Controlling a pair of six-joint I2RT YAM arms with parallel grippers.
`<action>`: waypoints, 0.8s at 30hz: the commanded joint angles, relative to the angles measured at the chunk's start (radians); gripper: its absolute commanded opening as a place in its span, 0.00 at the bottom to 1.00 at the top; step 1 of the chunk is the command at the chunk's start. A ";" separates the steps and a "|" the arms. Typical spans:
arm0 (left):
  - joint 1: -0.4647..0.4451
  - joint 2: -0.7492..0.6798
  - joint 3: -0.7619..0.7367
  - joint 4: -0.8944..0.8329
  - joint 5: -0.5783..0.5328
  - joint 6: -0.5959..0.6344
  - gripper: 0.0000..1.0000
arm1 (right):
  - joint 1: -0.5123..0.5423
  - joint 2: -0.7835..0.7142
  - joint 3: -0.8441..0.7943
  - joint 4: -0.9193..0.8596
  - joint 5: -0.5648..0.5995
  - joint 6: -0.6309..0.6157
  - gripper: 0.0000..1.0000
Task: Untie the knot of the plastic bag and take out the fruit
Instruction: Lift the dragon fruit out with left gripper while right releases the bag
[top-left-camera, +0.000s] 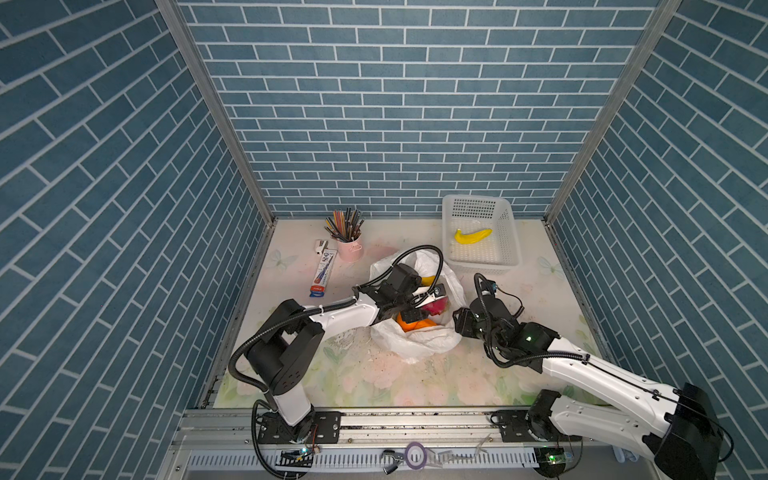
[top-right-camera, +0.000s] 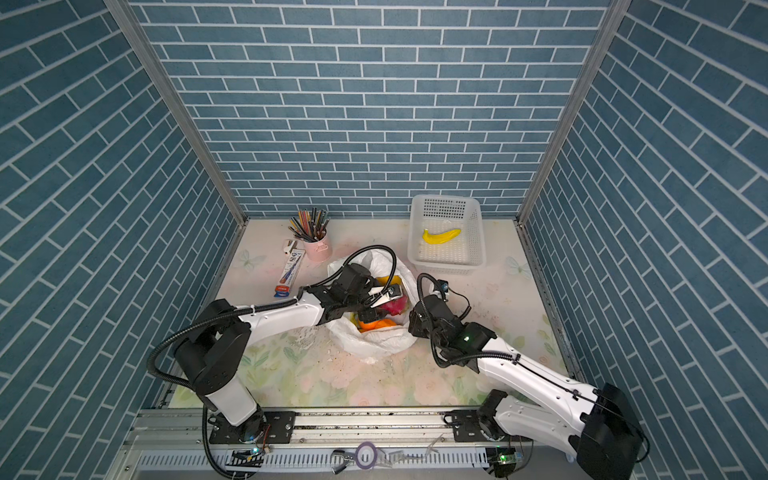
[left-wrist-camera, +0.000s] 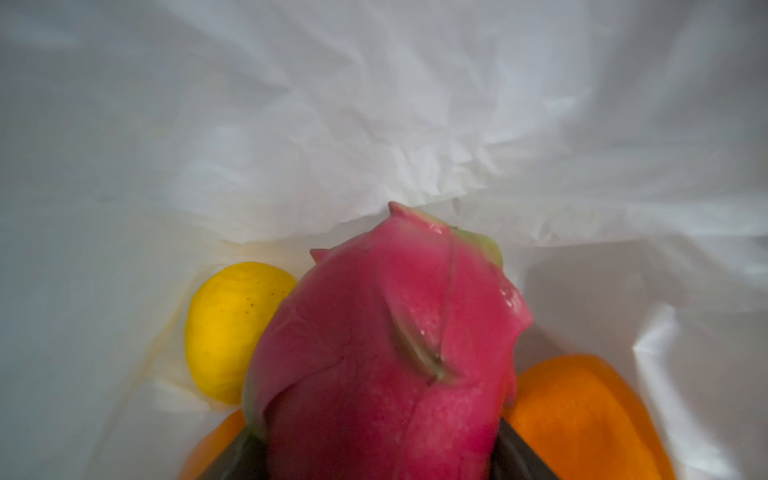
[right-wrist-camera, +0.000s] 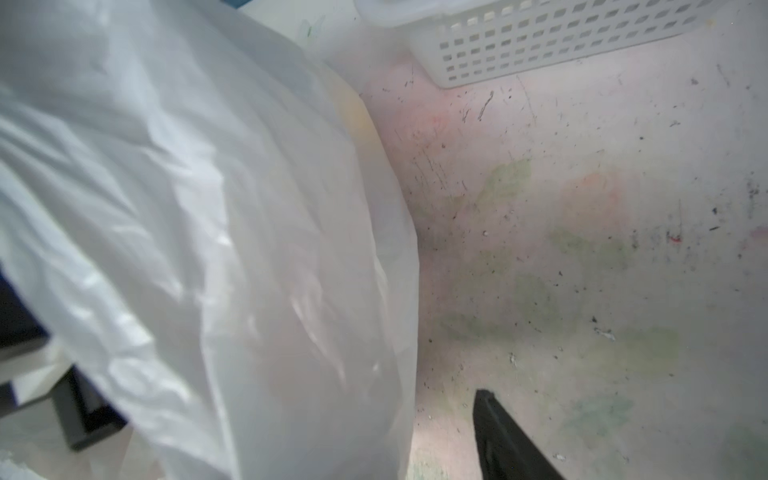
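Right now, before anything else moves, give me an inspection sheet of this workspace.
Surface: floral mat, scuffed, white flecks near plastic bag.
Job's things: plastic bag open at top; dragon fruit, yellow fruit, orange fruit inside; banana in basket.
Clutter: pencil cup, pen box.
Grippers: left gripper inside bag, jaws flanking dragon fruit, grip unclear; right gripper beside bag, state unclear.
Cables: black hose arches over bag.
Surroundings: blue brick walls.
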 joint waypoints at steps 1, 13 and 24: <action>-0.008 -0.051 -0.030 0.075 0.016 -0.011 0.55 | -0.038 0.010 0.043 0.055 0.000 0.018 0.63; -0.010 -0.185 -0.132 0.188 0.086 -0.038 0.54 | -0.152 0.094 0.134 0.036 -0.093 -0.029 0.66; -0.001 -0.309 -0.188 0.249 0.102 -0.084 0.53 | -0.187 0.126 0.152 0.025 -0.149 -0.068 0.70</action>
